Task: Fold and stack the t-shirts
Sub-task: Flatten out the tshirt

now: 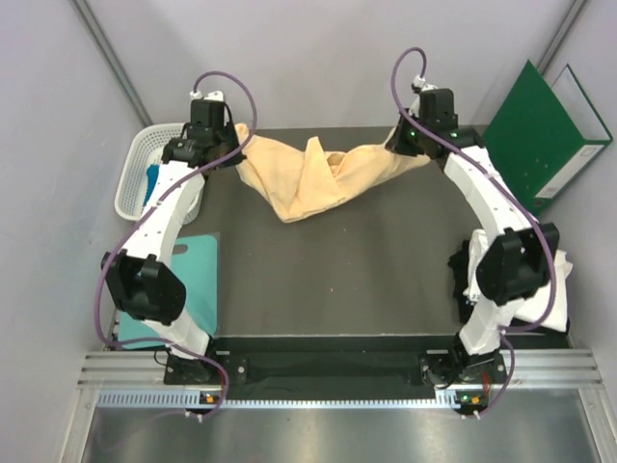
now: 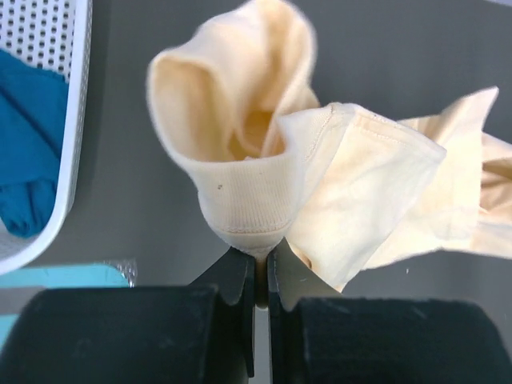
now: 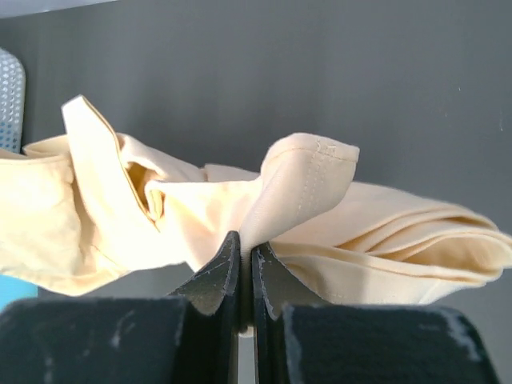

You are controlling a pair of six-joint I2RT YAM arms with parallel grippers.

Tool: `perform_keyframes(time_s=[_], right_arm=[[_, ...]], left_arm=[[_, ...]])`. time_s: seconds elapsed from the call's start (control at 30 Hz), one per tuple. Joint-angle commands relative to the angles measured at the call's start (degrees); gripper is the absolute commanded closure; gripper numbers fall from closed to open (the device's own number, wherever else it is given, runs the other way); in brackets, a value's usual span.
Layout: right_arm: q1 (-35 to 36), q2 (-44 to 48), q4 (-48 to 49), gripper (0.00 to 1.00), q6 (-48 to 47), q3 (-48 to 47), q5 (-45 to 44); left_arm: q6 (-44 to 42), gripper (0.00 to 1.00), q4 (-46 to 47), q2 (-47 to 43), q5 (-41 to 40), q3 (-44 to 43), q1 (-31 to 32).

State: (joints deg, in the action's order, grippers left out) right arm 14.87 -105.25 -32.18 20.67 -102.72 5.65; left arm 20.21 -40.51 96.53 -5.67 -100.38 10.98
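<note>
Pinching the peach t-shirt, left fingers near basket, right fingers near folder.

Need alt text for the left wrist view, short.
The left hand is shut on a ribbed edge of the pale peach-yellow t-shirt, which bunches above it and trails right over the dark table. At the left edge, a white perforated basket holds blue cloth.
</note>
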Motion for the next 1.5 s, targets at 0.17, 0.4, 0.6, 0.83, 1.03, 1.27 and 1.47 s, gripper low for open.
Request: perform_keyframes(time_s=[0.17,0.4,0.6,0.83,1.03,1.27,1.47], right_arm=[[0.3,12.9,-5.1,0.99,0.1,31.6,4.6],[1.4,21.3,-8.7,0.38,1.4,45.3,7.2],[1.4,21.5,-8.6,0.0,0.5,38.7,3.6],[1.4,13.4,-3.6,0.0,2.4,32.2,6.9],[1.4,8.1,-4.2,0.0,2.3,26.3,7.4],[1.1,6.7,-5.3,0.0,2.0,24.8,6.3],[1.1,6.1,-5.1,0.0,2.4,24.9,6.9]], left_arm=[[5.0,1.0,-6.5,-5.6,3.2,15.2,-0.1],[7.4,0.07,-19.9,-5.8,3.0,15.7,0.1],[-2.0,0.01,-9.0,-11.3,5.4,17.4,4.6],[-8.5,0.01,-6.4,4.4,19.0,9.7,13.7],[-16.7,0.01,-12.6,21.5,14.9,-5.4,22.6],[-17.7,0.07,-12.7,29.8,12.8,-10.4,25.0],[-17.0,1.0,-12.5,29.4,9.4,-10.0,24.9]])
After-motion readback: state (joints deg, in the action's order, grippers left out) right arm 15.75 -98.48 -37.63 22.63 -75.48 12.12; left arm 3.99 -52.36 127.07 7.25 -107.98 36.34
